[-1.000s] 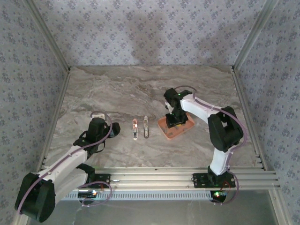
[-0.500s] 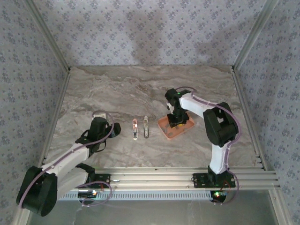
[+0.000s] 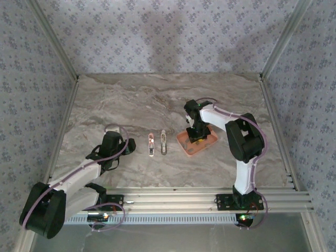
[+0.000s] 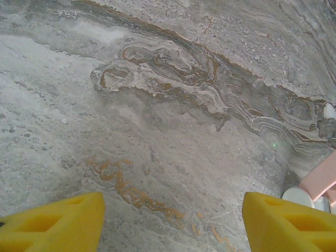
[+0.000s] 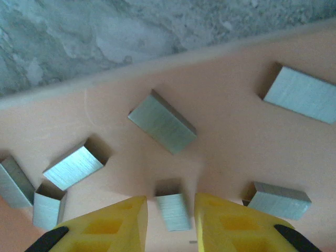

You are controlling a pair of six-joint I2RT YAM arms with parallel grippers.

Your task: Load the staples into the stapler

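Where the top view looks down on the marble table (image 3: 131, 100), the left gripper (image 3: 111, 129) hangs low over bare stone in the lower left. The stapler (image 3: 151, 144) lies near the centre of the frame as two slim bars side by side. Right of it sits the salmon-pink tray (image 3: 190, 149), with the right gripper (image 3: 197, 137) pointing down into it. The staples are too small to make out from here.

At the left wrist, the left gripper (image 4: 173, 226) is released. Its yellow fingers (image 4: 52, 220) stand wide apart at the bottom corners, with only veined stone between them. A pale pink and white shape (image 4: 321, 181) cuts the lower right edge, too cropped to name.

At the right wrist, the staples (image 5: 163, 122) lie scattered as short grey strips across the tray's floor (image 5: 236, 136), with a band of table along the top. One strip (image 5: 173, 211) sits at bottom centre, right between the yellow fingers (image 5: 115, 220) of the right gripper (image 5: 170, 200). The fingers stand close on either side of it. Whether they already pinch it I cannot tell.
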